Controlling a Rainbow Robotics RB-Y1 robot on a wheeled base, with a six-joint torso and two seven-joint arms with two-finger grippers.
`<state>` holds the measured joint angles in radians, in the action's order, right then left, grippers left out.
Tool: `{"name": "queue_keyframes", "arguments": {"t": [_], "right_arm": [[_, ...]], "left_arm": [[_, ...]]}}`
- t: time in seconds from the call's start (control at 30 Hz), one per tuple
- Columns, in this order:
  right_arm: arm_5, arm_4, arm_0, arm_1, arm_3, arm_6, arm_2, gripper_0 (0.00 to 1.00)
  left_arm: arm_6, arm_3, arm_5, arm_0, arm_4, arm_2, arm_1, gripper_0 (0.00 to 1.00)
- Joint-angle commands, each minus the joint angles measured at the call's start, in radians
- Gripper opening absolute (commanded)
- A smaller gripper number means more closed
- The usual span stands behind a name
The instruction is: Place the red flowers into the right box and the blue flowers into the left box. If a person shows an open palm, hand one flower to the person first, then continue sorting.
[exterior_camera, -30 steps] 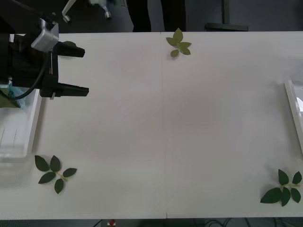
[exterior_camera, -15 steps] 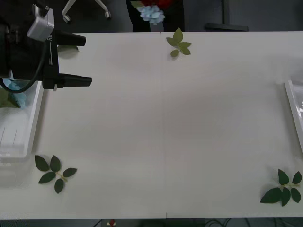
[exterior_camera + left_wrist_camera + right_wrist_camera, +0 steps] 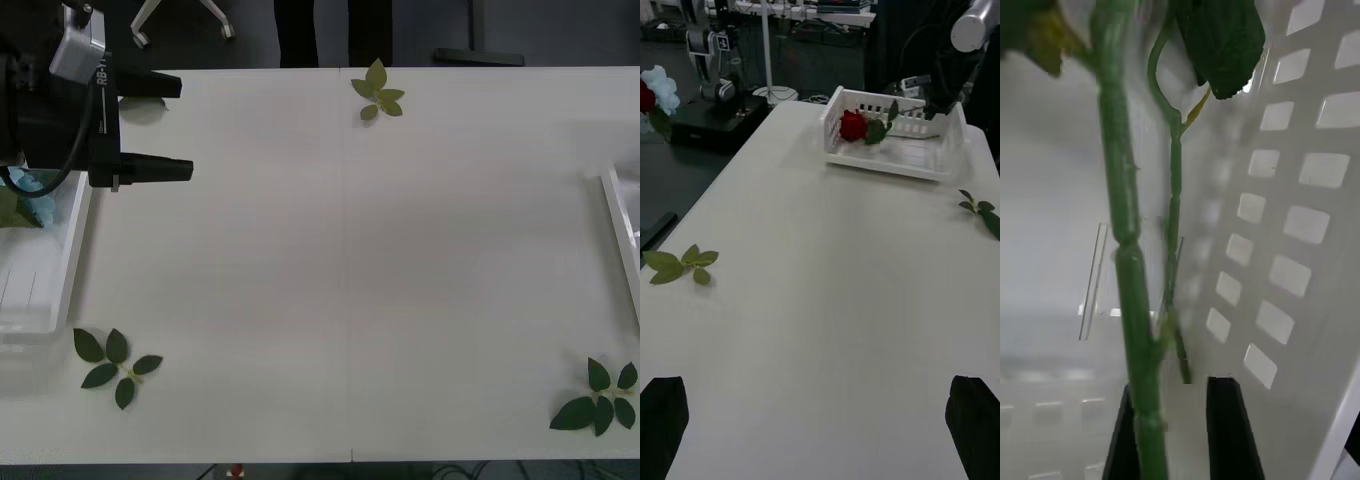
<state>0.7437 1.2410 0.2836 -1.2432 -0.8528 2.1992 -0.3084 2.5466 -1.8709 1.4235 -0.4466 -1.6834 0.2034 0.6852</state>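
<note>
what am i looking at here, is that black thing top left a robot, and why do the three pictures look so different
It is a two-armed robot sorting artificial flowers. The wide picture looks down on a white table from above the arms. The black left gripper hangs open and empty beside the shallow white left box, where a pale blue flower lies. Three loose green leaf sprigs lie on the table.

The other two pictures come from cameras on the wrists. The left one looks across to the white slotted right box, which has a red rose inside. The right one is taken inside that box. A green stem rises right by the right gripper; whether it is gripped I cannot tell.
</note>
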Motion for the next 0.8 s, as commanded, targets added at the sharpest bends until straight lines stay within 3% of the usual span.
{"name": "queue_keyframes", "arguments": {"t": [0.03, 0.1, 0.3, 0.47, 0.63, 0.8], "right_arm": [[-0.003, 0.006, 0.016, -0.008, 0.006, 0.037, 0.023, 0.65], [-0.003, 0.012, 0.016, -0.008, 0.001, 0.044, 0.023, 0.72], [0.045, 0.026, 0.016, -0.01, -0.012, 0.067, 0.06, 0.79], [0.189, 0.043, 0.016, -0.01, -0.042, 0.162, 0.164, 0.86], [0.427, 0.156, 0.016, -0.015, -0.095, 0.283, 0.282, 0.91], [0.557, 0.333, 0.014, -0.018, -0.178, 0.312, 0.282, 0.92]], "left_arm": [[-0.037, -0.011, -0.006, 0.008, -0.002, 0.002, 0.007, 1.0], [-0.04, -0.011, -0.006, 0.009, -0.001, 0.002, 0.007, 1.0], [-0.042, -0.013, -0.006, 0.016, -0.001, 0.001, 0.007, 1.0], [-0.045, -0.013, -0.005, 0.016, -0.001, 0.002, 0.007, 1.0], [-0.045, -0.013, -0.005, 0.016, -0.001, 0.002, 0.007, 1.0], [-0.045, -0.013, -0.005, 0.016, -0.001, 0.002, 0.007, 1.0]]}}
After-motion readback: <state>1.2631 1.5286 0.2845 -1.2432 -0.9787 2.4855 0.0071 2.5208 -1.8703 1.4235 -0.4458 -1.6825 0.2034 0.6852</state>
